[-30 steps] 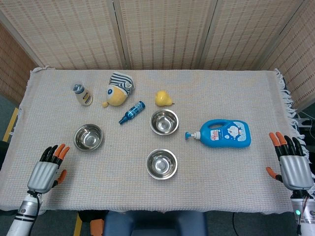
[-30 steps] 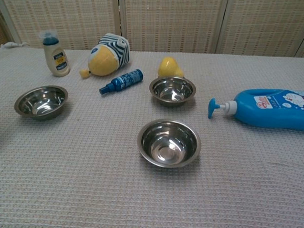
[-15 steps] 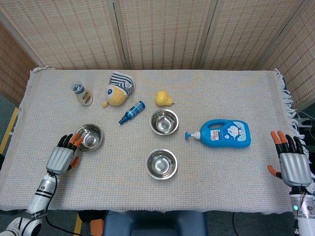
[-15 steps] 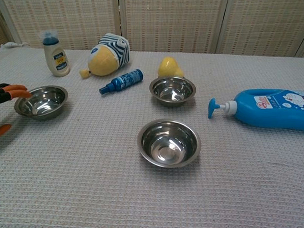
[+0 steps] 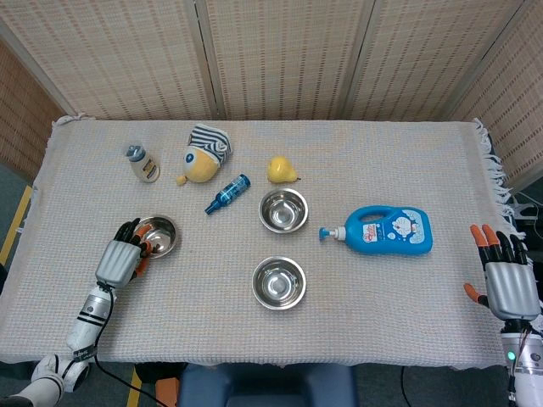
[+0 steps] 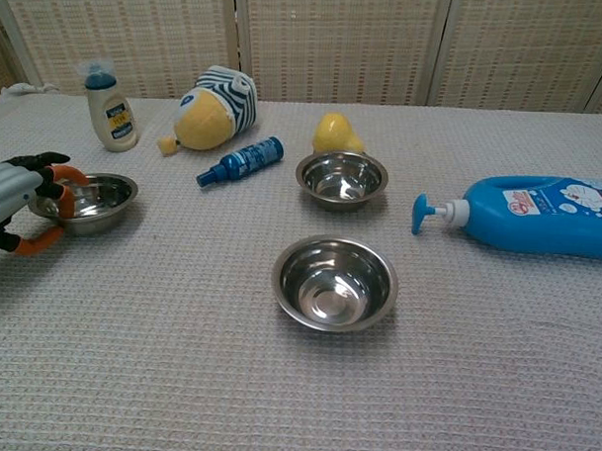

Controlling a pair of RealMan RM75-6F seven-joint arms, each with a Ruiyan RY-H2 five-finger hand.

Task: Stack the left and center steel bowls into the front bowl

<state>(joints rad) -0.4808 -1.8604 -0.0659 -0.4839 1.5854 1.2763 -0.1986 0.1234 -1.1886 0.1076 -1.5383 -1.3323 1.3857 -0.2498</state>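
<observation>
Three steel bowls sit on the cloth-covered table. The left bowl (image 5: pixel 159 235) (image 6: pixel 96 199) has my left hand (image 5: pixel 119 261) (image 6: pixel 10 201) on its near-left rim, with fingers curled over into it and the thumb below outside. It still rests on the cloth. Further back in the middle is the center bowl (image 5: pixel 283 210) (image 6: pixel 342 179), and the front bowl (image 5: pixel 279 282) (image 6: pixel 335 282) stands nearest; both are empty. At the table's right edge my right hand (image 5: pixel 512 284) stays with fingers spread, holding nothing; only the head view shows it.
A blue detergent bottle (image 5: pixel 390 230) (image 6: pixel 539 214) lies right of the center bowl. Behind the bowls are a yellow pear (image 5: pixel 282 170), a small blue bottle (image 5: pixel 227 193), a striped-cap plush toy (image 5: pixel 204 153) and a white bottle (image 5: pixel 143 164).
My left hand has travelled forward and right from the table's front-left edge to the left bowl and curled its fingers over the rim. The right hand has barely moved.
</observation>
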